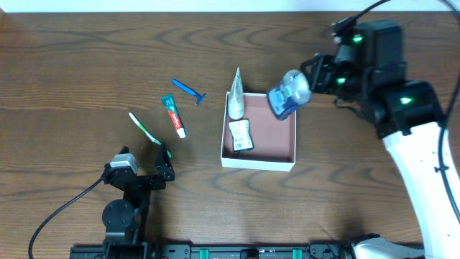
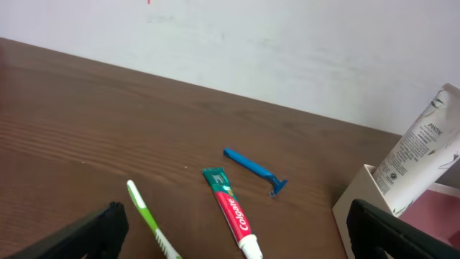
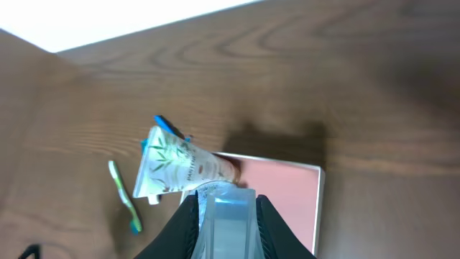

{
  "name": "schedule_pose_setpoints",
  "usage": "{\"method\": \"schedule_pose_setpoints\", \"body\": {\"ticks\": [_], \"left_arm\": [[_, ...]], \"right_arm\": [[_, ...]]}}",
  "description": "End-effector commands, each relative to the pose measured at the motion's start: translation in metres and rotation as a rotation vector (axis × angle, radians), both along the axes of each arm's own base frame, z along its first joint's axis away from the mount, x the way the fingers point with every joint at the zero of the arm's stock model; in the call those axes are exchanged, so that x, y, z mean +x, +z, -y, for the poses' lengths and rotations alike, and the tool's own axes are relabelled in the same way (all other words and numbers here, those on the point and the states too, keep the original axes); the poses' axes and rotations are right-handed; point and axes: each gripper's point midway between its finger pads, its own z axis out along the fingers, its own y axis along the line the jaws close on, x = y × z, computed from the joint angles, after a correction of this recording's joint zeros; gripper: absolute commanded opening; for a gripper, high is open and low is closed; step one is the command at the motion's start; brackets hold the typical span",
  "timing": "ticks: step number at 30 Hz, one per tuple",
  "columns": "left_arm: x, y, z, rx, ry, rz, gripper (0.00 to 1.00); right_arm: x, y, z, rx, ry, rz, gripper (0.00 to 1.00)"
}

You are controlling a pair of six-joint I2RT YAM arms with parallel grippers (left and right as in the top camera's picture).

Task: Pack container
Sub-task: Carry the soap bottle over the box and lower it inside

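Observation:
The container (image 1: 259, 162) is a shallow white box with a reddish-brown inside, at the table's middle. A white tube (image 1: 236, 95) leans over its far left corner and a small sachet (image 1: 241, 135) lies inside. My right gripper (image 1: 307, 80) is shut on a clear-and-blue plastic pack (image 1: 288, 93), held above the box's far right corner; the pack shows between the fingers in the right wrist view (image 3: 228, 219). My left gripper (image 1: 164, 164) is open and empty, low at the front left, near a green toothbrush (image 1: 144, 128), a Colgate tube (image 1: 173, 115) and a blue razor (image 1: 189, 91).
The left wrist view shows the toothbrush (image 2: 149, 224), Colgate tube (image 2: 231, 211), razor (image 2: 255, 170) and the box's corner (image 2: 353, 208) with the white tube (image 2: 420, 155). A black cable runs from the left arm's base.

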Motion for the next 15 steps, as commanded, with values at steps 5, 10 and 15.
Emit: {"method": "schedule_pose_setpoints", "body": {"ticks": [5, 10, 15], "left_arm": [[-0.001, -0.016, 0.0, 0.018, -0.004, -0.047, 0.98], [-0.001, -0.016, 0.0, 0.018, -0.004, -0.047, 0.98], [-0.001, -0.016, 0.0, 0.018, -0.004, -0.047, 0.98]], "right_arm": [[0.006, -0.011, -0.013, -0.143, -0.166, 0.025, 0.12], [0.011, -0.036, -0.03, -0.225, -0.2, 0.007, 0.11], [0.021, -0.061, -0.047, -0.276, -0.194, -0.008, 0.09]]}}
